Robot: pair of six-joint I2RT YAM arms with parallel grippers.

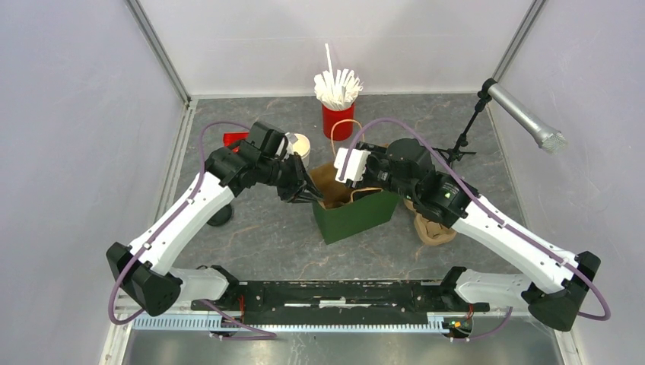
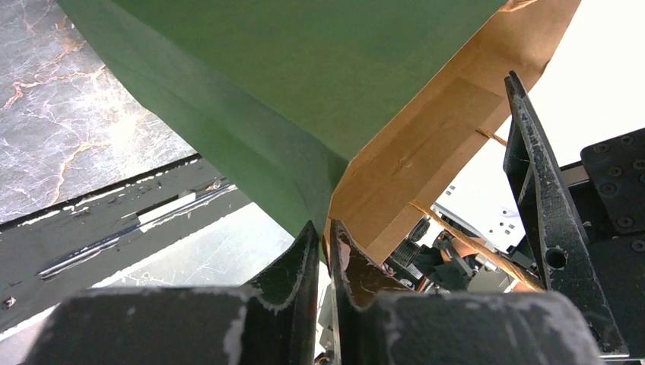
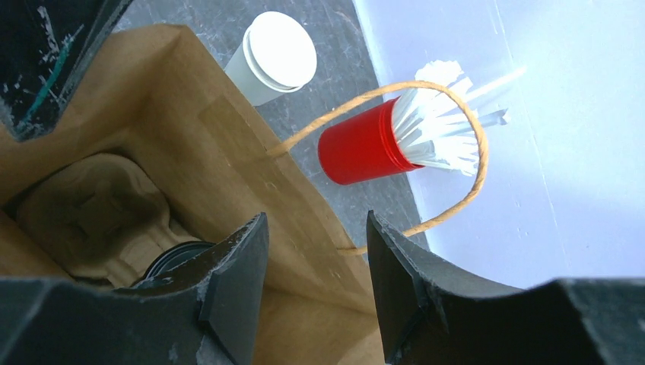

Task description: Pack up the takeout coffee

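We note: bag matt paper, kraft inside; tray rough moulded pulp; takeout coffee lid perhaps smooth plastic.

Coffee: only a dark lid edge shows inside the bag; cup body hidden by the tray and right gripper. Red object behind left arm: unidentifiable.

A robotics test cell, seen from above: pale wall panels framed by aluminium posts box in a marble-patterned table. The left arm and right arm are bolted to a black rail at its near edge. A microphone leans over the far right corner. Takeout props, a green paper bag and a red cup of straws, stand mid-table.
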